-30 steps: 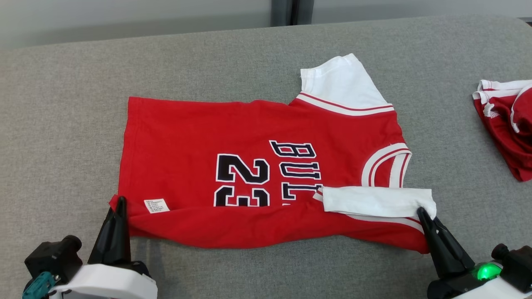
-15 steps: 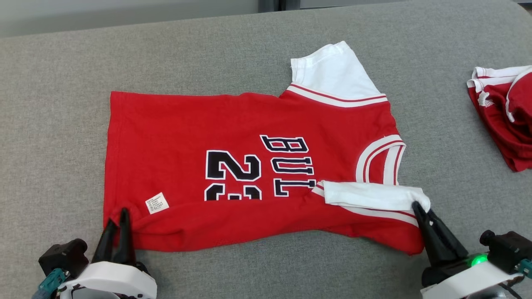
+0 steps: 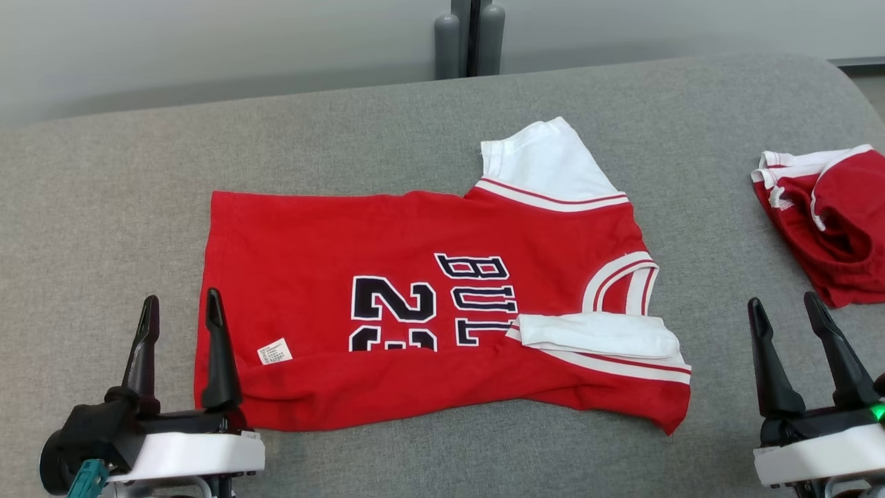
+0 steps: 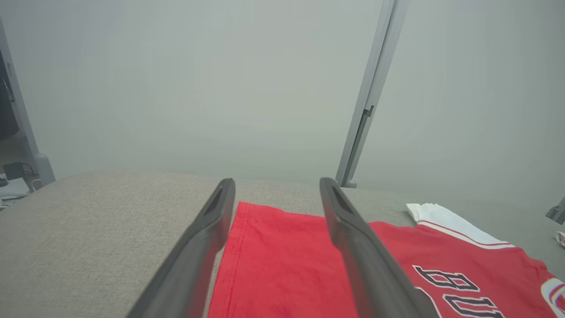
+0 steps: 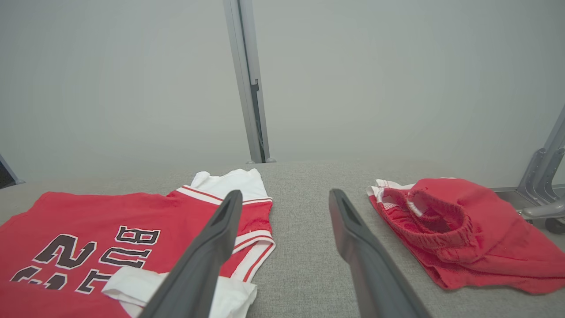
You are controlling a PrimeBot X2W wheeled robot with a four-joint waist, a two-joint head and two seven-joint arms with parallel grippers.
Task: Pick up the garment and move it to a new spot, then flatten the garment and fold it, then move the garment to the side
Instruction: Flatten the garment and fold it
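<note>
both left gripper [image 3: 180, 299] and right gripper [image 3: 782, 299] gape empty, flanking the part-folded red jersey [image 3: 415, 290] on the grey cushion [image 3: 104, 207]; an uneven regrasp could pull its tucked white sleeve [image 3: 594, 335] loose.

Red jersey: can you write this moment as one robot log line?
jersey: near edge folded over, far sleeve out | left gripper: open by hem | right gripper: open, right of jersey | red shorts: far right

Head view high, looking down on table [image 3: 104, 207]; wrist views low, level, facing wall [image 4: 220, 88]; all share garment [image 3: 387, 235].
</note>
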